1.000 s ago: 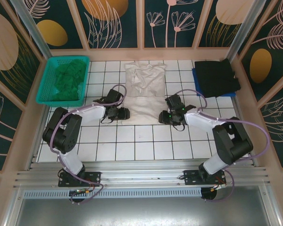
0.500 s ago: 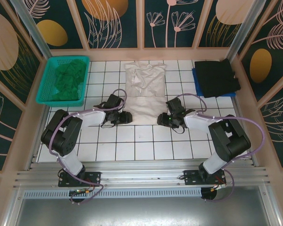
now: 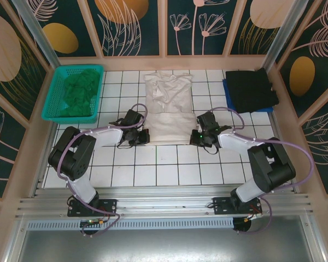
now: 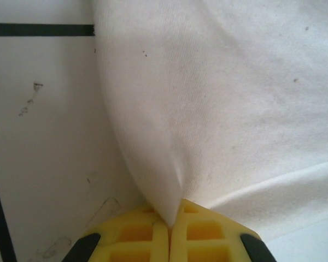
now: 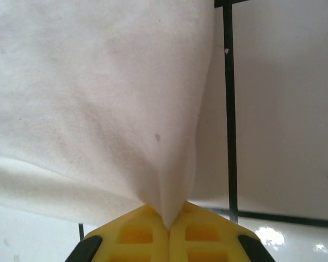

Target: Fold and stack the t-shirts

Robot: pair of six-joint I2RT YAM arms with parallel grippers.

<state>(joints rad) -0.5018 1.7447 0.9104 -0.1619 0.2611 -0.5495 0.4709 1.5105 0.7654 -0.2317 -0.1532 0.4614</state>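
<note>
Both of my claws have closed at the near hem since a second ago, when they sat there with jaws apart. From above, my left claw (image 3: 144, 136) is pressed together on the near left corner of the cream-white t-shirt (image 3: 168, 109) and my right claw (image 3: 195, 139) on its near right corner. The shirt lies lengthwise on the worktop (image 3: 164, 164), with its far end rumpled. That rumpling is my first worry, because folding the hem over it would probably give a lumpy, crooked fold. If one arm leads the other, the cloth will likely skew. The black t-shirt (image 3: 251, 90) rests on a blue mat (image 3: 225, 87) off the cream shirt's far right. The dark green t-shirt (image 3: 76, 93) sits bunched in the teal basket (image 3: 70, 117) off its far left. Both are well apart from the cream shirt, so nothing blocks the fold path, though my own cables loop close to its side edges. In the left wrist view, the yellow pads (image 4: 136, 234) pinch only a narrow peak of cloth. A grip that slight could slip under a quick pull, and I cannot tell whether it holds both layers or just the top one. The right wrist view shows the same thin pinch at the pads (image 5: 199, 234), with bare worktop just beside the edge of the shirt, so a dropped corner there would leave the fold lopsided.
</note>
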